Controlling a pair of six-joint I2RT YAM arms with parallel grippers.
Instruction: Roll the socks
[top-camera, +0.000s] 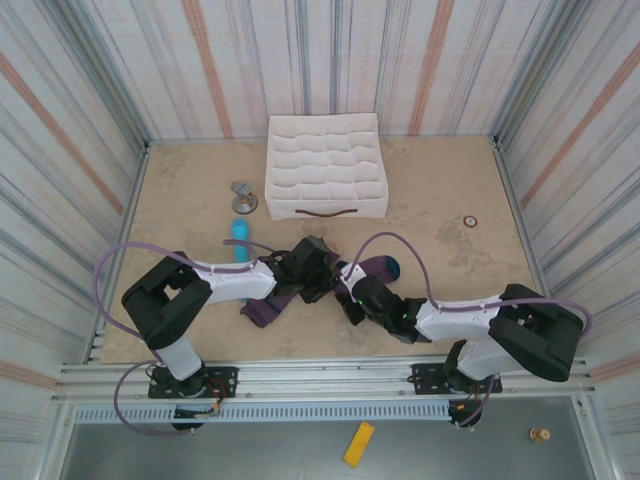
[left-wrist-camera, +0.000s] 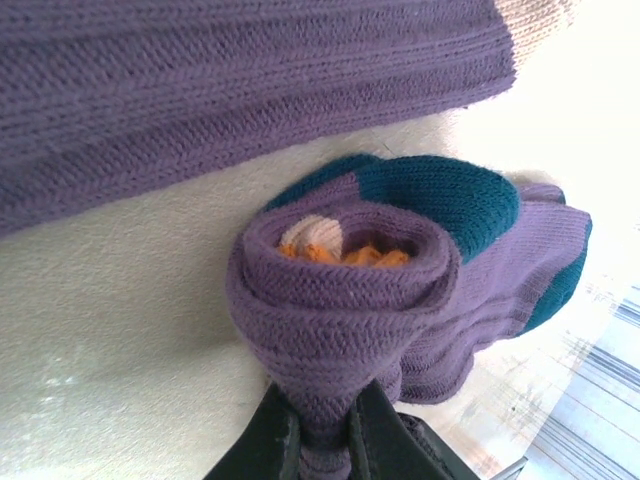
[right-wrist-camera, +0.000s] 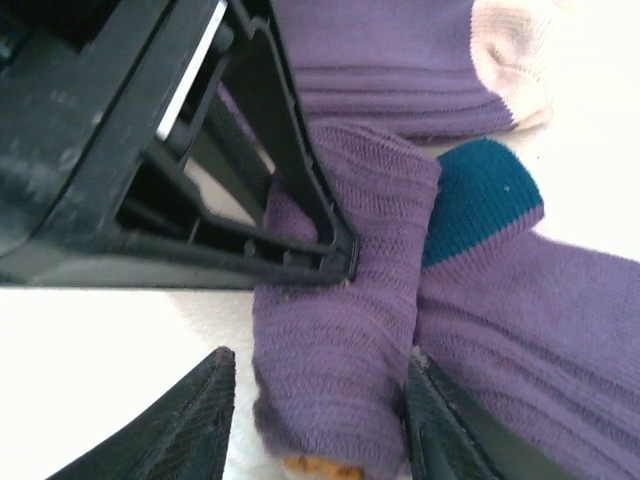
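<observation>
Left gripper (left-wrist-camera: 325, 445) pinches the rolled sock (left-wrist-camera: 340, 310); right gripper (right-wrist-camera: 318, 400) straddles it, jaws half-open, seemingly touching on one side

We see one purple knit sock (left-wrist-camera: 340, 300) wound into a tight roll on the desk (left-wrist-camera: 120, 330). Orange knit shows at the roll's open end, and a dark teal patch sits on the loose, unrolled part beside it. Just beside the roll, the second purple sock (left-wrist-camera: 250, 90) lies flat and unrolled, with a pale tan toe.
</observation>
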